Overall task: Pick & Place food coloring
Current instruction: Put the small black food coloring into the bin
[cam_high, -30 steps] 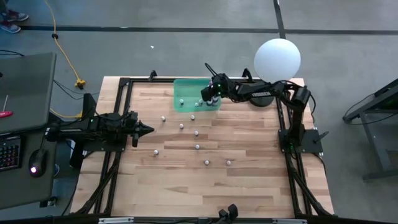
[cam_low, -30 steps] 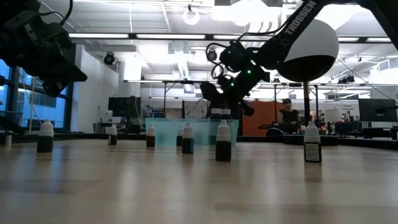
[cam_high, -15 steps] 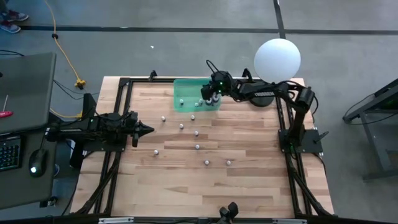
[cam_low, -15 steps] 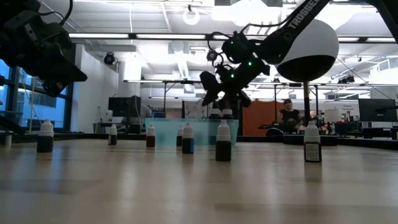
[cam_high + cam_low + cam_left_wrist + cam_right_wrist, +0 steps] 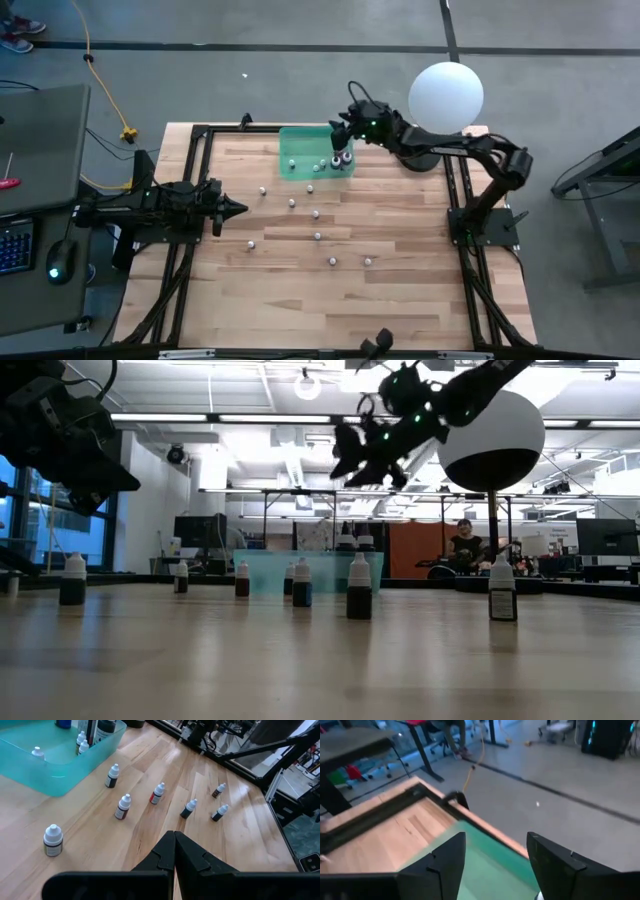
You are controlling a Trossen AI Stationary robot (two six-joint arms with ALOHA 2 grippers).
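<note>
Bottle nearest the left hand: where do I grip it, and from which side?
Take the bottle by its body below the white cap, straight from the left hand's side. It stands upright and apart from the others; the shut hand must open first.

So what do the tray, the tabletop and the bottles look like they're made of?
Tray: likely plastic, translucent green; the bottles inside show through its wall in the low view. Tabletop: wood, light planks with visible grain and seams, fairly matte. Bottles: probably plastic, clear bodies showing dark contents, with opaque whitish caps; glass can't be ruled out.
</note>
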